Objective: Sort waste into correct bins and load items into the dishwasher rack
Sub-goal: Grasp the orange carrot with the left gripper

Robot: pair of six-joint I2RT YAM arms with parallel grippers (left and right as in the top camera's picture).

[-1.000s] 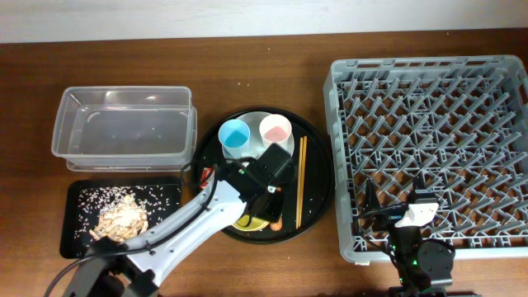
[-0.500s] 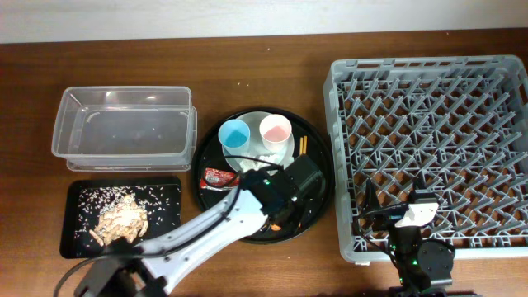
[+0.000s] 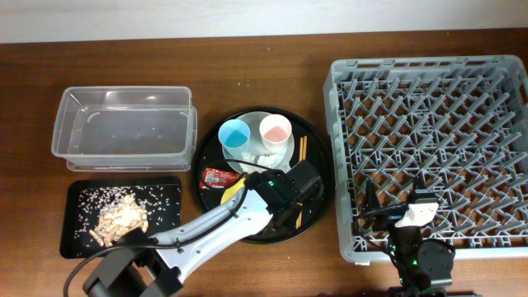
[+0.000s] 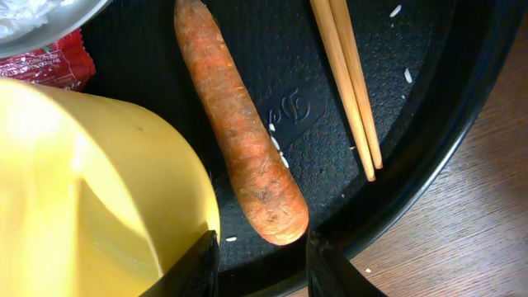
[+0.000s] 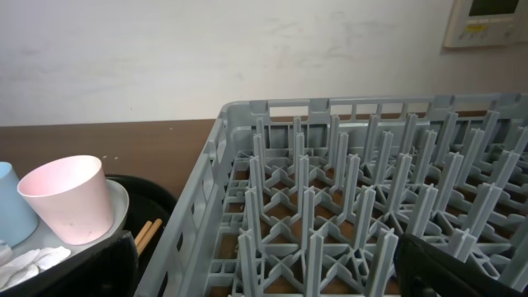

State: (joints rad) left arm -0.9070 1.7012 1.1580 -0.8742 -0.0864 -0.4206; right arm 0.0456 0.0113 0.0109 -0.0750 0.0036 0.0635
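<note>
My left end effector (image 4: 260, 264), having swung off the yellow plastic bowl (image 4: 91, 190) toward 5 o'clock on the round black tray (image 4: 289, 49), now hangs half-spread, pinching nothing, over the short orange carrot piece's (image 4: 243, 132) blunt end, so binning it looks next.

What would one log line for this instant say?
left claw: open, at carrot end on round black tray | right claw: open, over dishwasher rack corner | carrot: not gripped
</note>
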